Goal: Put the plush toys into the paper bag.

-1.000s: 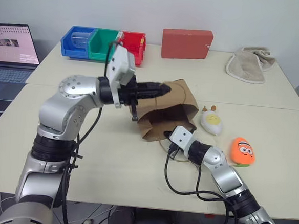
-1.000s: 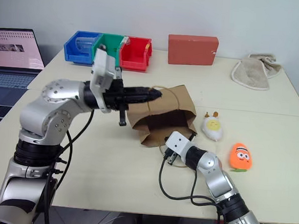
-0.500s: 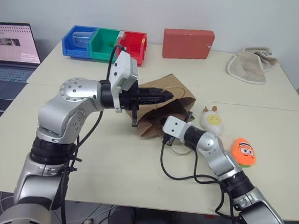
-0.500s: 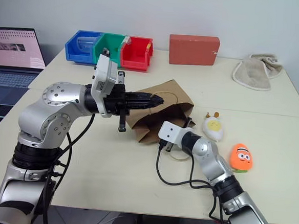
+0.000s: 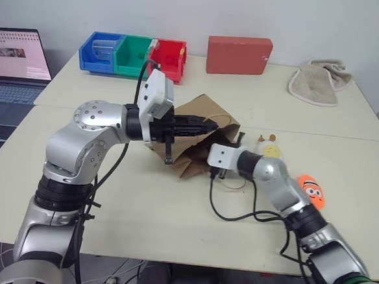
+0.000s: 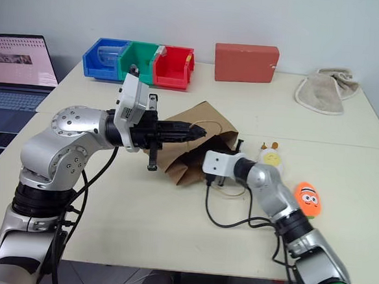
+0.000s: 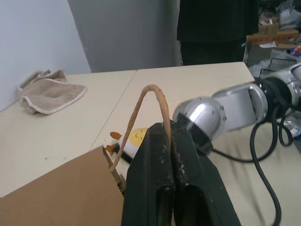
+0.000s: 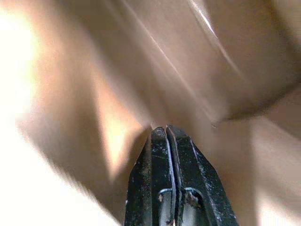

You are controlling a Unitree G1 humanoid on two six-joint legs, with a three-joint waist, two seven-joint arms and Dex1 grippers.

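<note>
Clearly the job had barely begun: both plush toys lay outside the paper bag [image 5: 199, 139], which sat crumpled near the middle of the frame on the table [image 5: 139, 216]. The white toy [image 5: 269, 148] rested just right of the bag's mouth, and the orange toy [image 5: 312, 191] lay further right, toward the lower right of the frame. The left gripper [image 7: 167, 129] had its fingers pressed together on one twisted handle [image 7: 153, 94], holding that edge of the bag up. The right gripper [image 8: 165, 129], fingers also pressed together with nothing visibly between them, pointed into the bag's brown interior, apparently to spread the mouth. Opening the bag properly and loading both toys remained to be done.
</note>
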